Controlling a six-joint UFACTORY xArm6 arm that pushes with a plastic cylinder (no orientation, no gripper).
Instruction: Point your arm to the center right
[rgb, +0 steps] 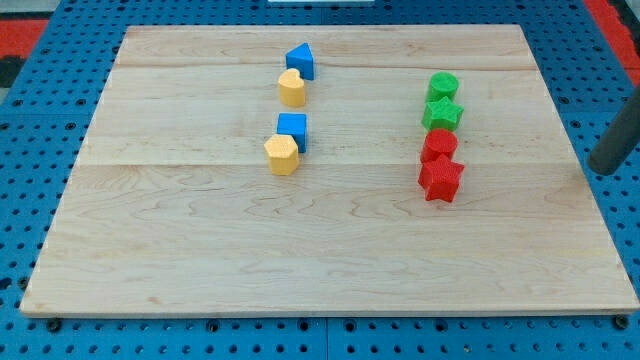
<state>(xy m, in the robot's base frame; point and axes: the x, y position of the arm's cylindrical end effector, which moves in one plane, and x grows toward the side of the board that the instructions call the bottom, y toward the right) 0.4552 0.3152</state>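
Note:
My rod comes in at the view's right edge and its tip (603, 170) rests just off the right side of the wooden board (320, 250), about mid-height. It is well to the right of the red star block (440, 180) and touches no block. A column stands on the board's right half: green cylinder (443, 85), green star (442, 112), red cylinder (439, 146), red star. Left of centre are a blue triangular block (300, 60), a yellow heart-like block (291, 89), a blue cube (293, 129) and a yellow hexagonal block (282, 155).
The board lies on a blue pegboard surface (30, 150). Red edging (612, 25) shows at the top corners of the view.

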